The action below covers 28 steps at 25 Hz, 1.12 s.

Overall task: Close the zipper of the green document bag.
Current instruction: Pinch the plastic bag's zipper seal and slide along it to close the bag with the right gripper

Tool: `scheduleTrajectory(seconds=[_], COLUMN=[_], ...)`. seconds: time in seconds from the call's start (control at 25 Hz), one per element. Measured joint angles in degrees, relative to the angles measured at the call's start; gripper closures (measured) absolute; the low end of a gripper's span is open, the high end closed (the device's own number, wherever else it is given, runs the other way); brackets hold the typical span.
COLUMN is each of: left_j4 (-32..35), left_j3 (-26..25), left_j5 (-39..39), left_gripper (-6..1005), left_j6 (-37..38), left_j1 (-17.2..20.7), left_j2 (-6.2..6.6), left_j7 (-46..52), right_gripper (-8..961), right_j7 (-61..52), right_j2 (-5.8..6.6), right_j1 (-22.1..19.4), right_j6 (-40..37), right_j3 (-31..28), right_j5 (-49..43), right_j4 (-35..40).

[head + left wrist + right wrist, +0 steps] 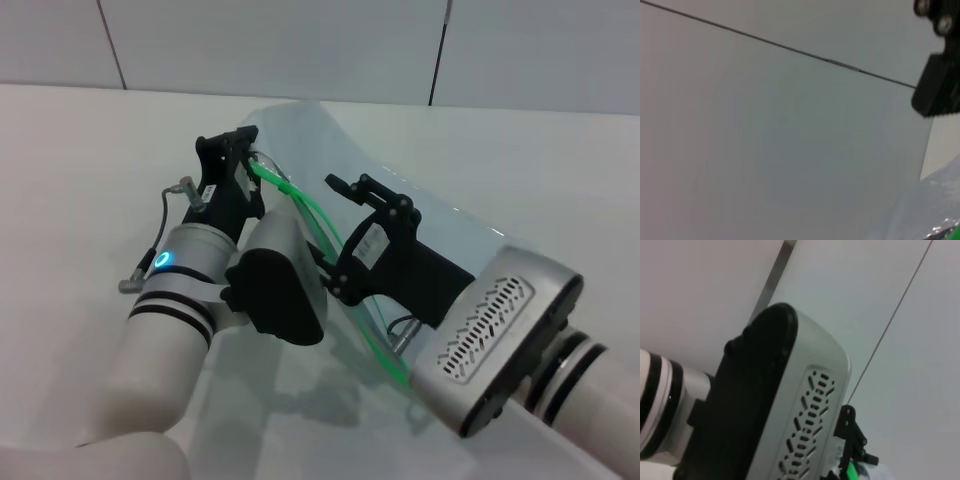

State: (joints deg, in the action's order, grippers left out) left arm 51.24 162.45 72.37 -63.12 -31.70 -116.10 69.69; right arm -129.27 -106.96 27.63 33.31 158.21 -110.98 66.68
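White tabletop point(70, 150), grey wall panels behind — green document bag point(400, 190) lifted, bowed between both arms. Left gripper point(243, 150) pinching zipper point(310, 215) at far end; right gripper point(365, 190) fingers wide open beside green strip. Probably light, floppy, slippery — best held taut near slider, itself not discernible.
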Motion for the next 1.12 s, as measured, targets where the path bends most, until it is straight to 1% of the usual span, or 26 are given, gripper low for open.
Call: scheduleTrajectory(seconds=[0.36,0.44,0.48,0.6,0.92,1.12], left_j4=[0.11,0.18,0.21,0.25,0.31,0.35], left_j3=[0.15,0.15,0.15,0.15,0.51,0.6], left_j5=[1.63,1.85,2.0,2.29,2.86,2.87], left_gripper=[941,941,941,941,941,940], left_j6=[0.1,0.11,0.11,0.11,0.1,0.1], left_j1=[-0.12,-0.12,-0.11,-0.12,-0.15,-0.2], left_j2=[-0.08,-0.08,-0.09,-0.09,-0.09,-0.09], left_j7=[0.01,0.01,-0.01,-0.21,-0.54,-0.63], right_gripper=[301,302,303,304,309,311], right_j7=[0.09,0.14,0.14,1.01,3.09,4.49], right_j2=[-0.72,-1.22,-1.22,-1.76,-3.78,-4.39], right_j1=[0.95,1.51,1.51,1.7,2.04,2.07], right_j6=[-1.35,-2.34,-2.34,-3.98,-6.63,-7.19], right_j3=[-1.42,-1.97,-1.97,-2.98,-5.48,-6.47], right_j5=[-0.19,-0.04,-0.04,-0.08,-0.23,-0.24], right_j4=[-0.62,-1.11,-1.11,-1.29,-2.65,-2.92])
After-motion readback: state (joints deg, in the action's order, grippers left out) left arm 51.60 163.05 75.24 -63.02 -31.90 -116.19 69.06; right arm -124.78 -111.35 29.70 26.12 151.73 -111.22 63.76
